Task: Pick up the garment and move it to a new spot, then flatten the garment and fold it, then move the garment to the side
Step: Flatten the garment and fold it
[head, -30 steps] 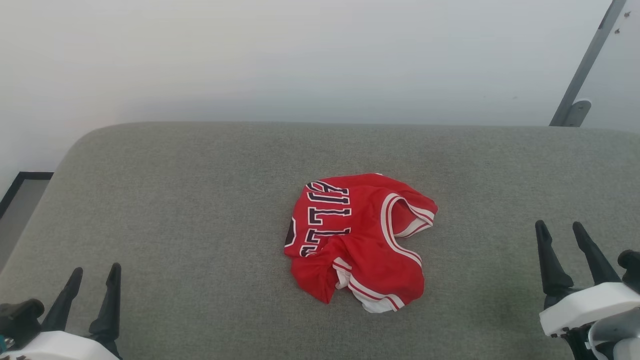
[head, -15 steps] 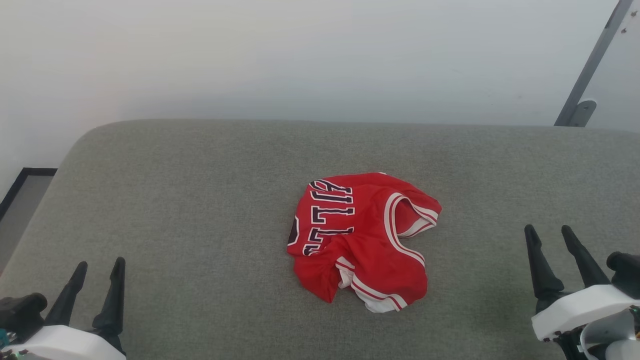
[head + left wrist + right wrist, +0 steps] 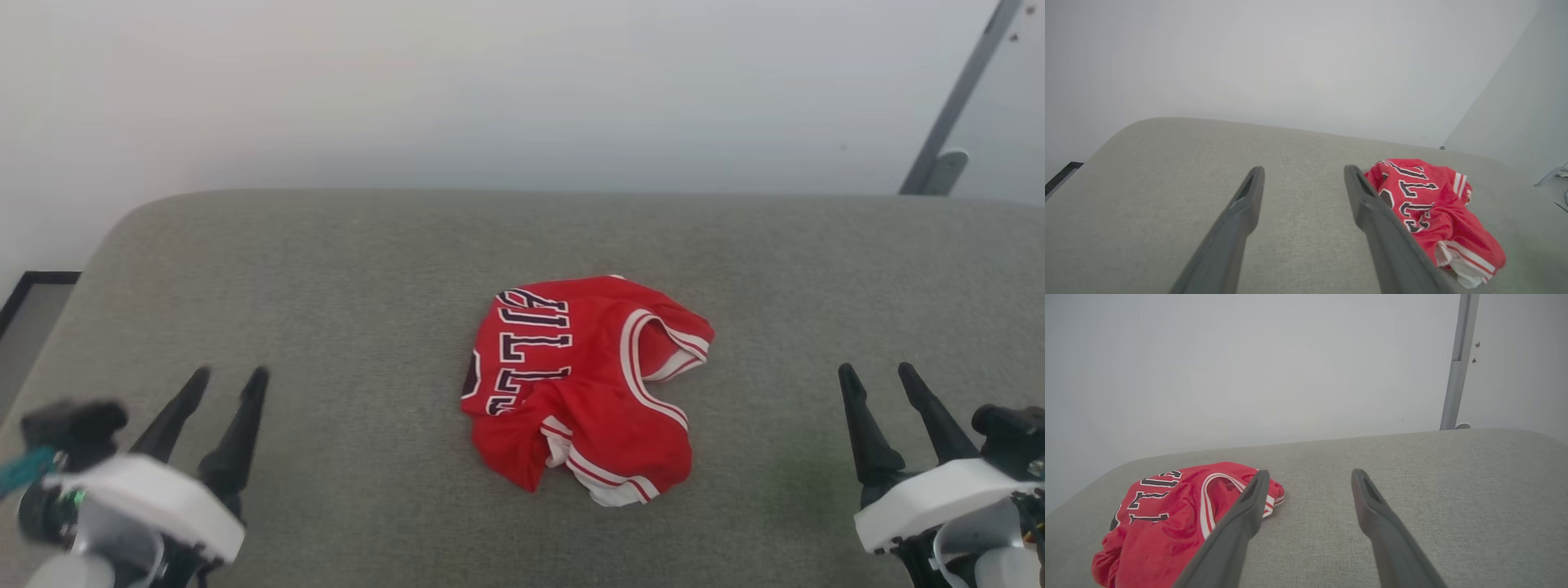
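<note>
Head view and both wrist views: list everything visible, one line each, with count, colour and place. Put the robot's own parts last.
garment: one, red with white striped trim and dark lettering, crumpled near the middle of the padded surface.
padded surface: one, grey-green fabric, spanning the view under the garment.
wall: one, pale grey-white, behind the surface.
metal post: one, grey, leaning along the wall at upper right.
dark strip: one, black, at the far left beyond the surface's edge.
left end effector: one, black on a white body, lower left, open, apart from the garment.
right end effector: one, black on a white body, lower right, open, apart from the garment.
</note>
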Robot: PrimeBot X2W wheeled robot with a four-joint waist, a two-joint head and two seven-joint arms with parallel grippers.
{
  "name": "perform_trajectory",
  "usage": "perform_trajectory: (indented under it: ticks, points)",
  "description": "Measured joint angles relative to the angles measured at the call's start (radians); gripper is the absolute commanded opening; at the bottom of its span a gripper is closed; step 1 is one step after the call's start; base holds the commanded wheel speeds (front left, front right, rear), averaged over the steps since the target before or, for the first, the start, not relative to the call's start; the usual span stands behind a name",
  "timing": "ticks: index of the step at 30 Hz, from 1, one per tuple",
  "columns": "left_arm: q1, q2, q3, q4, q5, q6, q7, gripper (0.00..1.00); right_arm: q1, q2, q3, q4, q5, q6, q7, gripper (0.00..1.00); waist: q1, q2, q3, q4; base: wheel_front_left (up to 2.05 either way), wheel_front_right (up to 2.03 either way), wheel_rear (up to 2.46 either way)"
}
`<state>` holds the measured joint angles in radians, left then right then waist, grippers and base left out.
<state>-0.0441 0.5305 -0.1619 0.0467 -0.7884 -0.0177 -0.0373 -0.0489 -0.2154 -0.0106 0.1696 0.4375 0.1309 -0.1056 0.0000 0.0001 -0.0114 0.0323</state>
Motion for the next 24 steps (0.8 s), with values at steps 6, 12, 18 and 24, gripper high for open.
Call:
perform_trajectory:
  ticks: [6,12,18,24]
  points:
    - [-0.114,0.019,-0.049,-0.045,-0.031,-0.027,0.138,1.0,-0.033,-0.005,0.023,0.003,0.003,0.0,-0.003,1.0,0.0,0.0,0.027,-0.037,0.0,0.0,0.0]
    - [-0.242,0.037,-0.097,-0.053,-0.053,-0.05,0.258,1.0,-0.083,-0.004,0.049,0.01,0.005,0.0,-0.018,1.0,0.0,0.0,0.072,-0.098,0.0,0.0,0.0]
    - [-0.355,0.043,-0.16,-0.034,-0.061,-0.057,0.391,1.0,-0.129,-0.006,0.074,0.037,0.021,0.0,-0.043,1.0,0.0,0.0,0.123,-0.167,0.0,0.0,0.0]
    - [-0.451,0.033,-0.228,0.02,-0.058,-0.056,0.524,1.0,-0.165,-0.007,0.094,0.067,0.035,0.0,-0.072,1.0,-0.0001,-0.0001,0.174,-0.221,0.0,0.0,0.0]
